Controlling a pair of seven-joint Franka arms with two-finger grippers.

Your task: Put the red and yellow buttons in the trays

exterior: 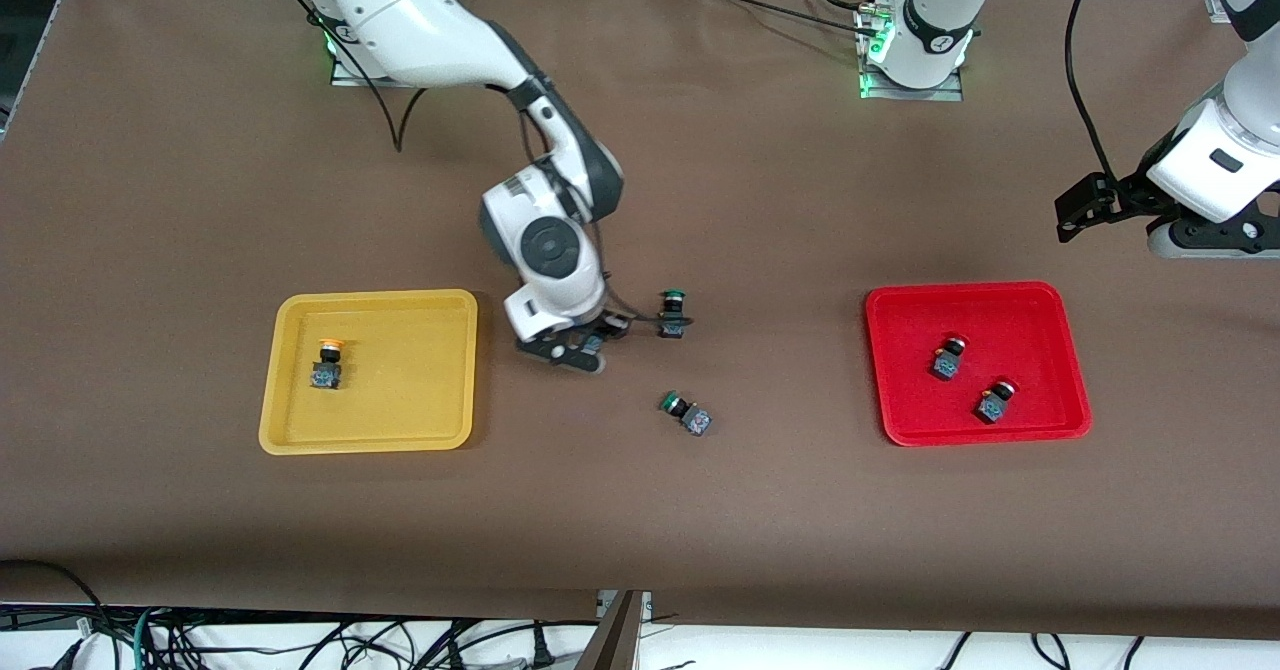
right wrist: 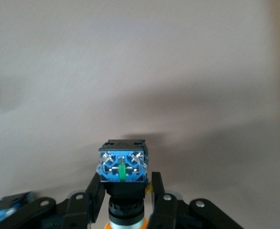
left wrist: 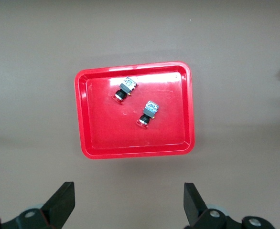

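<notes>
My right gripper [exterior: 582, 347] is low over the bare table between the yellow tray [exterior: 440, 370] and two green-capped switches. In the right wrist view it [right wrist: 125, 185] is shut on a yellow button [right wrist: 122, 167], with the blue contact block outward and the orange cap toward the palm. Another yellow button [exterior: 328, 362] sits in the yellow tray. The red tray [exterior: 1040, 320] holds two red buttons [exterior: 948, 358] [exterior: 996, 400]; the tray [left wrist: 97, 138] and both buttons [left wrist: 124, 89] [left wrist: 147, 113] also show in the left wrist view. My left gripper [exterior: 1075, 212] waits open and empty [left wrist: 128, 200], high over the table beside the red tray.
Two green-capped switches stand out of the trays: one on its side close to my right gripper, one on its side [exterior: 685, 413] nearer the front camera. The brown table [exterior: 640, 510] runs wide on all sides of the trays.
</notes>
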